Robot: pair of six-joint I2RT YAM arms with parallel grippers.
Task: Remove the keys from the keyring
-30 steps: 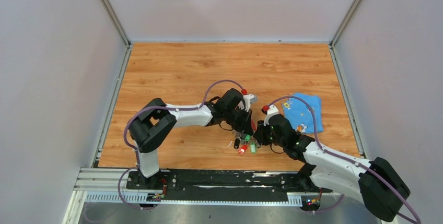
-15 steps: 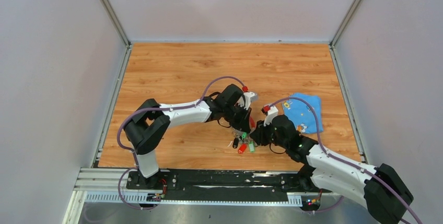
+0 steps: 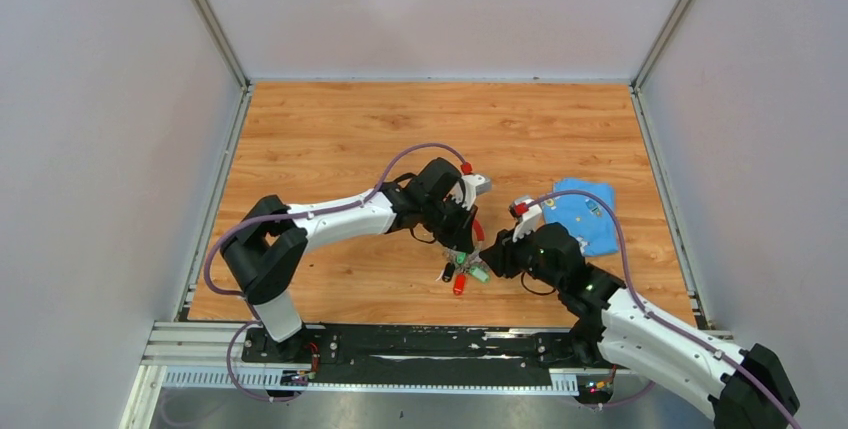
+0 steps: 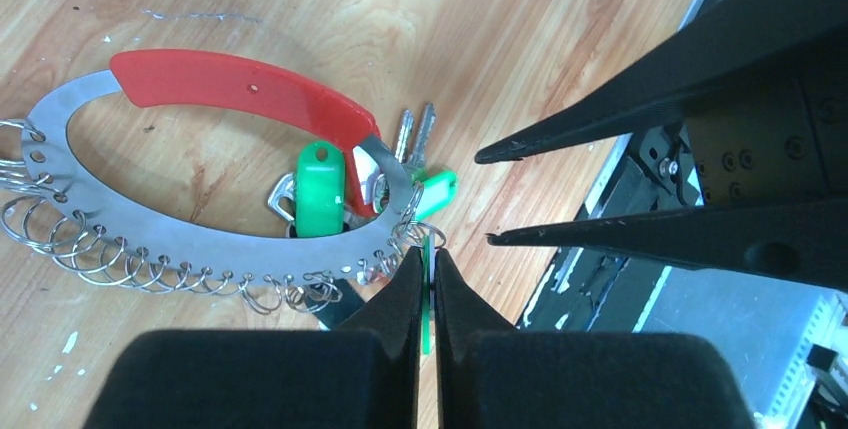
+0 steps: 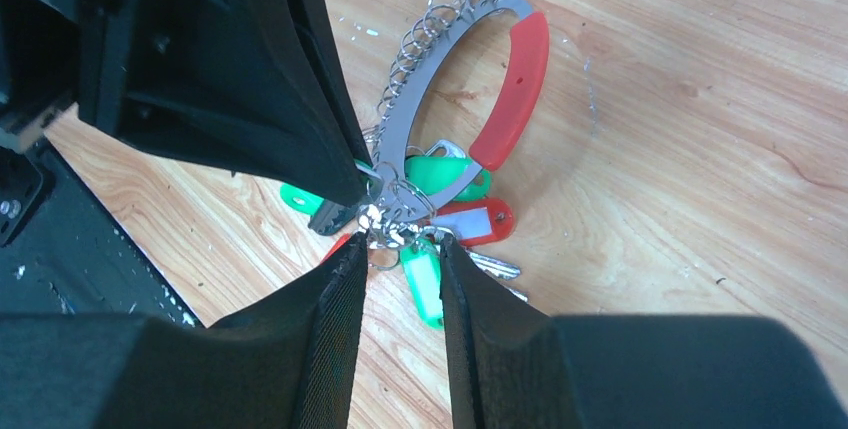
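Note:
The keyring (image 4: 195, 239), a silver oval with a red curved part (image 4: 240, 94) and many small wire loops, is held above the wooden floor. Keys with green tags (image 4: 321, 184) and a red tag (image 5: 475, 221) bunch at one end; the bunch also shows in the top view (image 3: 459, 275). My left gripper (image 4: 427, 271) is shut on a thin green tag held edge-on, right at the ring's loops. My right gripper (image 5: 400, 247) is open, its fingertips (image 5: 352, 254) straddling the cluster of small rings, with another green tag (image 5: 422, 284) lying between them. The two grippers meet tip to tip (image 3: 478, 259).
A blue cloth piece (image 3: 585, 214) lies on the floor to the right of the grippers. Purple cables (image 3: 410, 161) loop over both arms. Grey walls enclose the wooden floor (image 3: 350, 129); the black mounting rail (image 3: 430, 344) runs along the near edge.
The left arm has drawn back slightly with the key bunch. The right arm has raised its gripper slightly. The key bunch has shifted slightly left.

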